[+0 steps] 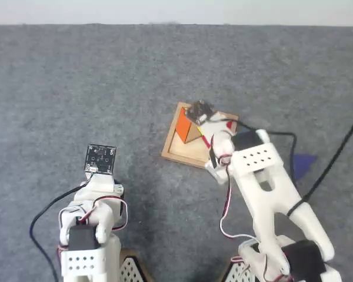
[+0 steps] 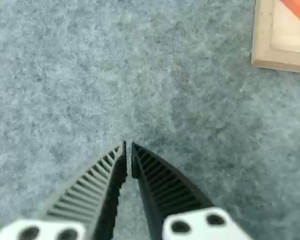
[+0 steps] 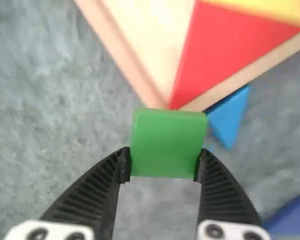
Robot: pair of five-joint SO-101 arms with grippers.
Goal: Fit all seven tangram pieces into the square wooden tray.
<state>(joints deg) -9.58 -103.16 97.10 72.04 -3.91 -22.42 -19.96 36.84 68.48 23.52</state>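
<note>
The square wooden tray (image 1: 172, 154) lies mid-table with an orange piece (image 1: 182, 127) inside. My right gripper (image 3: 163, 151) is shut on a green square piece (image 3: 167, 142), held just outside a corner of the tray (image 3: 125, 55). A red piece (image 3: 225, 55) and a yellow piece (image 3: 270, 10) sit in that corner. A light blue triangle (image 3: 229, 117) lies on the carpet against the tray's outer rim. My left gripper (image 2: 128, 145) is shut on nothing, over bare carpet, apart from the tray (image 2: 262, 35).
A dark blue piece (image 1: 303, 164) rests on the grey carpet to the right of the tray, beside the right arm's black cable (image 1: 335, 155). The left arm's wrist (image 1: 100, 160) stands at the lower left. Open carpet stretches across the far side.
</note>
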